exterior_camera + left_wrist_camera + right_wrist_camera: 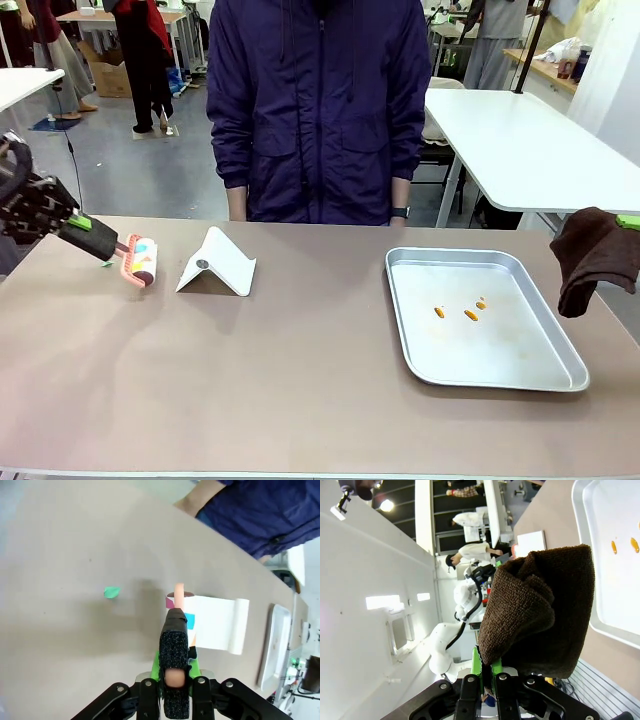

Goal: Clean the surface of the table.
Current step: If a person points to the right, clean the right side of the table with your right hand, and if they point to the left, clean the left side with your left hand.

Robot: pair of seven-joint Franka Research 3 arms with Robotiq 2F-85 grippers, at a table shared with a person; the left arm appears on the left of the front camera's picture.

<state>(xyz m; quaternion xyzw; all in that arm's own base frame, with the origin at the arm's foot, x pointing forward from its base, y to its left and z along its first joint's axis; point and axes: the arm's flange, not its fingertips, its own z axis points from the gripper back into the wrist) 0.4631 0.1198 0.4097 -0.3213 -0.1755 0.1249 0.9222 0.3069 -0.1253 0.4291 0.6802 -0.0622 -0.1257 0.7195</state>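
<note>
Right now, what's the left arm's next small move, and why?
Probably bring the lint roller in the left gripper over to the green scrap and roll over it to pick it up. The scrap lies loose on the table, apart from the roller head; the right gripper holds the brown cloth off by the tray.

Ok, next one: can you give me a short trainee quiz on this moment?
1. True or false: the silver tray is empty.
2. The right gripper holds: A) a sponge, B) a brown cloth, C) a bottle.
3. What does the left gripper grip, and at which end of the table?
Key: 1 false, three orange bits lie in it. 2 B. 3 a pink-framed lint roller, at the robot's left end.
</note>
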